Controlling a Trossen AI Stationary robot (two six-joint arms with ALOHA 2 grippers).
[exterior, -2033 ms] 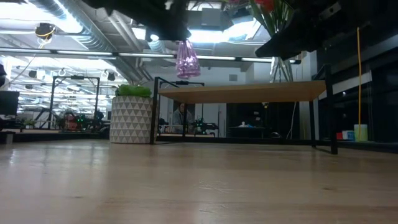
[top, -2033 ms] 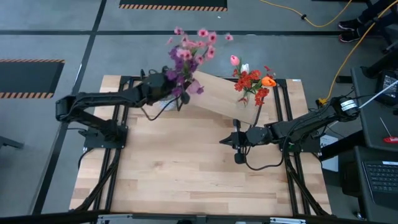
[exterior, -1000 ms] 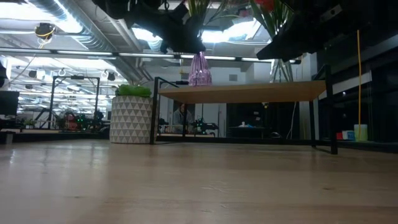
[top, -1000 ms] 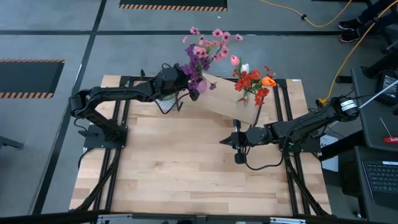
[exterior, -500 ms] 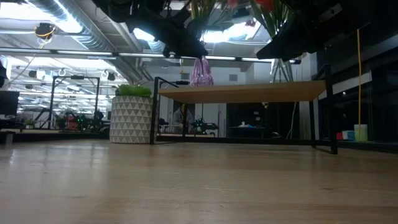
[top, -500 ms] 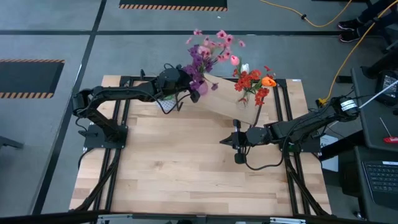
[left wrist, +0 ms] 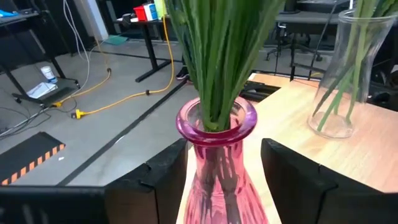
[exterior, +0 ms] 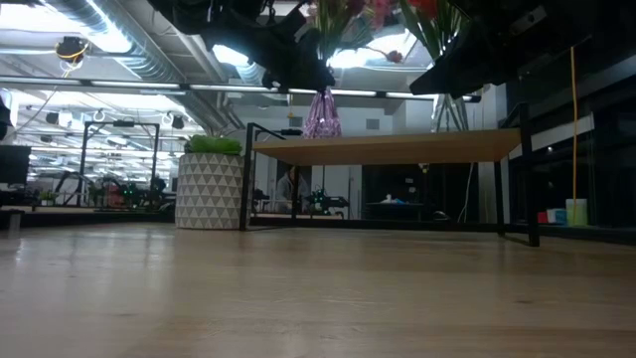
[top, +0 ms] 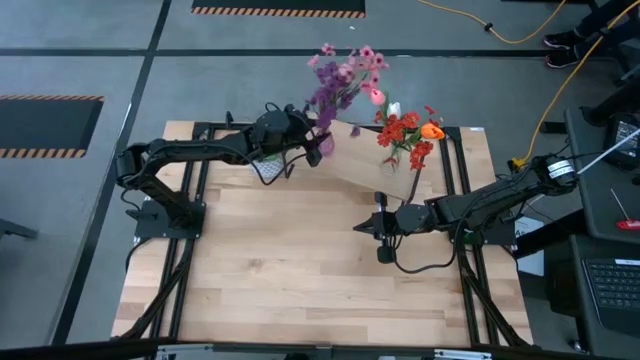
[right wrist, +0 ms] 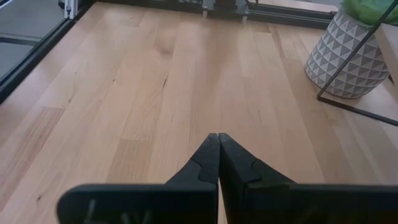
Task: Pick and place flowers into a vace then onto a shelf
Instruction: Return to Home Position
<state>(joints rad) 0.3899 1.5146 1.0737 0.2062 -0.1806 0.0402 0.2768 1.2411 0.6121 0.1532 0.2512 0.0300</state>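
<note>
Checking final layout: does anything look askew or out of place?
The shelf sits angled to the table; the pink vase stands near its left end, left gripper around it; right gripper waits shut above the table. Nothing spilled.

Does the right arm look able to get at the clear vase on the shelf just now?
Probably yes: the right gripper, shut, is over the table beside the shelf, and nothing stands between it and the clear vase; the left gripper is at the pink vase.

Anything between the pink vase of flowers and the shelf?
Nothing visible does. The pink vase, with the left gripper around it, is already at the shelf top near one end; the clear vase stands apart on the same board. The right gripper waits shut above the table.
</note>
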